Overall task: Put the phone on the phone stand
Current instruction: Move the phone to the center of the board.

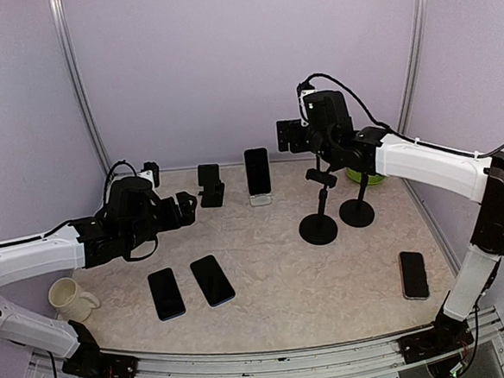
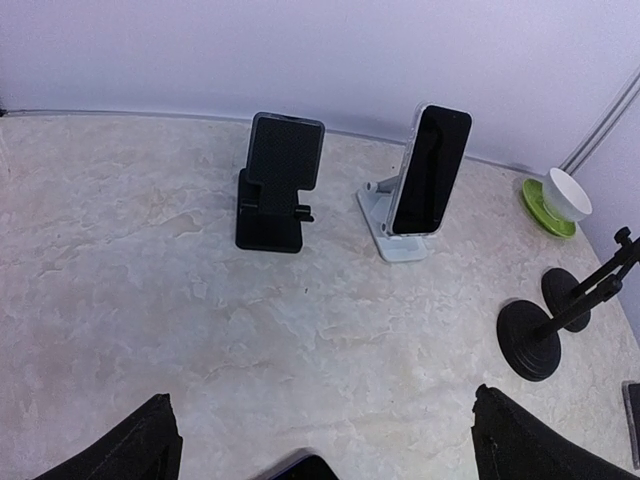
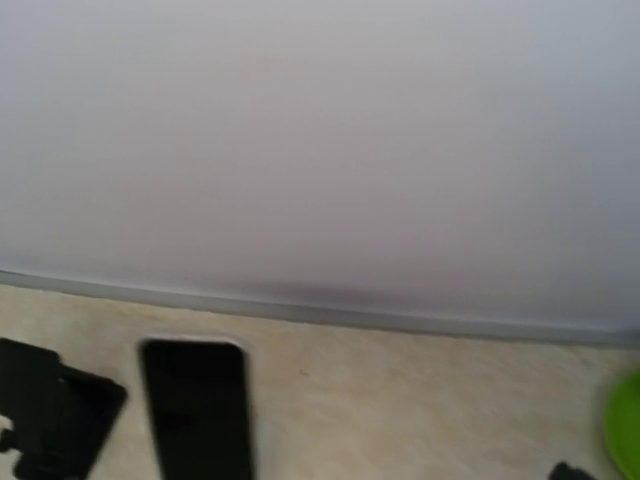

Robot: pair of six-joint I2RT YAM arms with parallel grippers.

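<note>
Well, a glossy black slab of phone point(image 1: 257, 171) leans upright on the white, angular phone stand point(image 1: 260, 200) on the marbled beige tabletop point(image 1: 284, 273). Just left of that stand sits a matte black stand point(image 1: 209, 185). Nearer than the white stand, the left fingers point(image 2: 140, 445) gape apart. The right fingers point(image 1: 288, 136), raised just right of it, are spread wide too.

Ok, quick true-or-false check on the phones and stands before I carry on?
The white stand holds an upright phone. True.
The black stand also holds a phone. False: the black stand is empty.
Two flat phones lie side by side near the left arm. True.
The left gripper grips a phone. False: the left gripper is open, holding nothing.
The mug sits by the right arm. False: the mug is at the near left.
</note>
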